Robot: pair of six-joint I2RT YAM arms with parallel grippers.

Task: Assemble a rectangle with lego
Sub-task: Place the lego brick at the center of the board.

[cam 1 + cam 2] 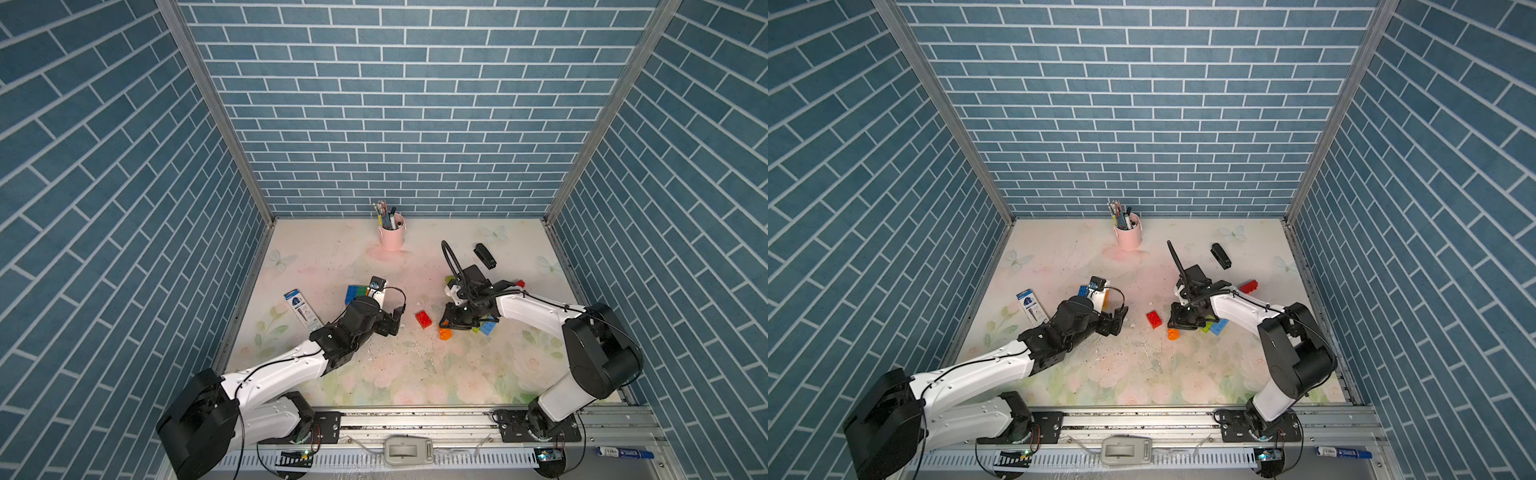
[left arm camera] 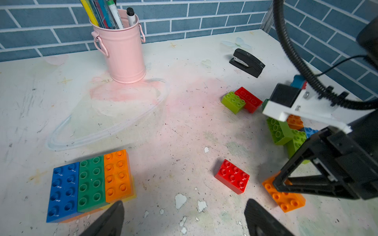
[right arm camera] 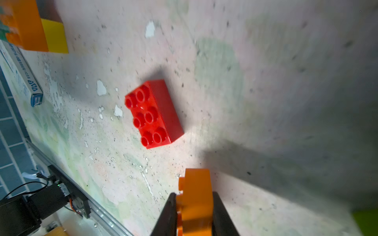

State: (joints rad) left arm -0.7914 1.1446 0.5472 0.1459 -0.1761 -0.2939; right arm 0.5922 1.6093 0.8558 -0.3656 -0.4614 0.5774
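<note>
Although the studded top and hollow underside must stay free for mating, the right claw [image 3: 194, 196] is clamped on these two faces of an orange brick [image 3: 195, 181]. Whether this brick is clear of the counter [image 1: 332, 257] or resting on it cannot be told.

In a top view, the orange brick sits right of frame centre [image 1: 444, 333]. A single red brick [image 1: 424, 319] lies studs-up just beside it, on the left. The remaining loose bricks [image 2: 280, 130] lie in a heap under the right arm and are partly hidden.

The partial rectangle [image 2: 90, 179] lies left of frame centre in both top views. Its upper layer is a blue, a green and an orange brick, side by side and touching. It rests on a lower layer of which only yellow and orange edges show.

The left claw [image 2: 185, 204] hovers just beside this assembly, jaws wide apart and empty. This position probably serves to brace the assembly when the next brick is pressed on.
</note>
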